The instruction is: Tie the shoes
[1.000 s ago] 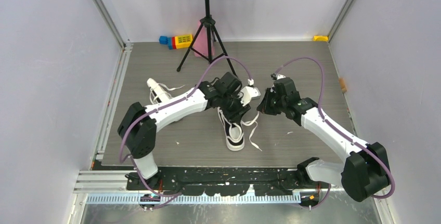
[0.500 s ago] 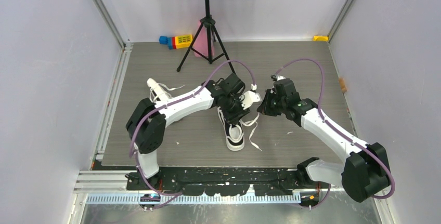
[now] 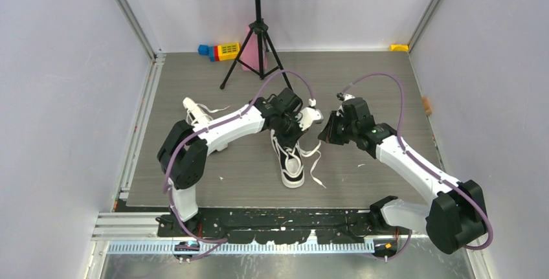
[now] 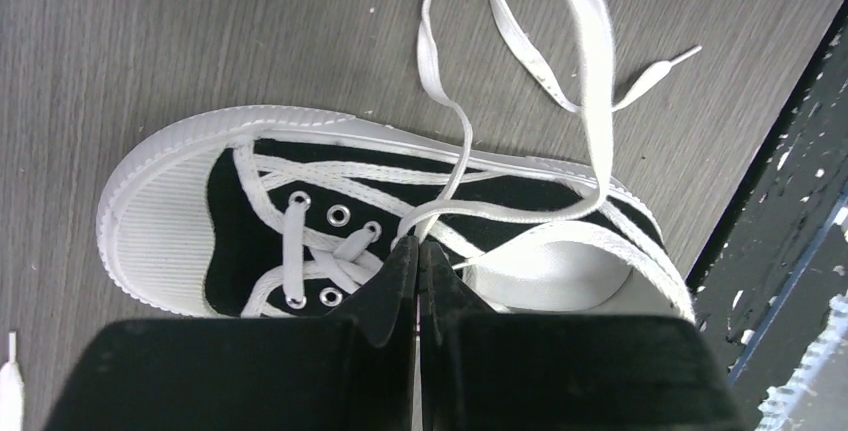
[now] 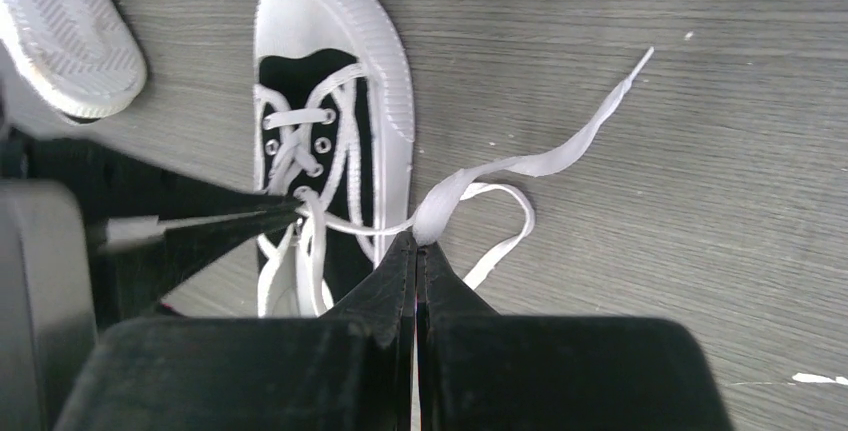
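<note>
One shoe [image 3: 292,169] lies mid-table, black with a white toe cap [image 4: 160,221] and loose white laces [image 4: 455,121]. My left gripper [image 3: 291,138] hangs over its eyelets, shut on a lace strand [image 4: 440,213] just above the tongue. My right gripper [image 3: 322,138] is to the right of the shoe, shut on the other lace [image 5: 470,179], which runs slack from the eyelets. That shoe also shows in the right wrist view [image 5: 335,101], with the left gripper's fingers [image 5: 230,226] beside it. The second shoe [image 3: 194,109] lies at the left, partly behind my left arm; its sole [image 5: 70,31] shows.
A black music stand's tripod [image 3: 259,46] stands at the back centre, with coloured toy blocks [image 3: 220,50] and a pink object [image 3: 249,55] beside it. A small yellow item [image 3: 399,47] sits in the back right corner. A loose lace end [image 3: 317,175] trails right of the shoe.
My left gripper has shifted slightly toward the far side over the shoe, its elbow moving right. My right gripper has edged a little left. The right stays shut on its lace; the left has only just closed.
</note>
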